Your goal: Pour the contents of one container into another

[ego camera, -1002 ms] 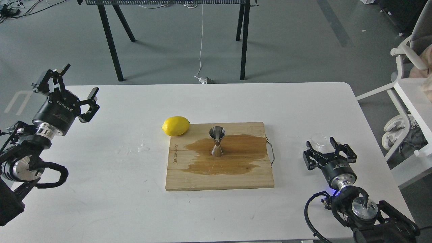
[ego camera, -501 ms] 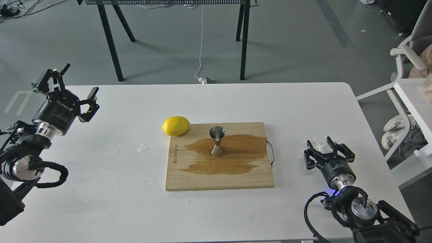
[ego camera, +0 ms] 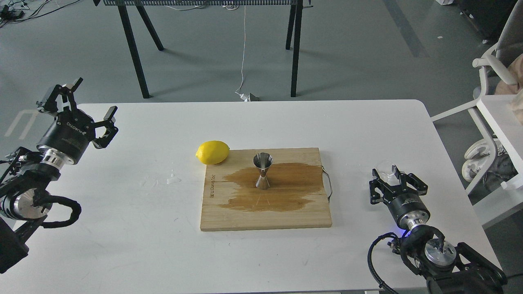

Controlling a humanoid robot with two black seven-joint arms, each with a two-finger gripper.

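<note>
Clear glass is the material of the source container: the small glass cup (ego camera: 386,169) stands on the white table (ego camera: 122,212) at the right of the frame, just above the right gripper (ego camera: 398,179). The right gripper's fingers are spread to either side of the cup's lower edge, and its jaws stand apart. Whether the fingers touch the glass cannot be told; the cup is judged not yet clamped.

The receiving vessel, the steel jigger (ego camera: 262,171), stands upright near the centre of the frame on a wooden board (ego camera: 265,218), inside a dark wet stain (ego camera: 294,183). From the right gripper the jigger lies to the left and slightly higher in the frame, well apart. The jigger's long axis is vertical, open mouth upward. The right arm is clearly the nearer arm to the cup. The left gripper (ego camera: 75,110) is held at the upper left of the frame, jaws wide and empty, well apart from both containers.

A lemon (ego camera: 212,152) rests at the board's upper left corner. A small puddle (ego camera: 173,179) lies on the table left of the board.

Lettering is printed on the left gripper's body and burned along the board's left edge; neither can be read with certainty.
</note>
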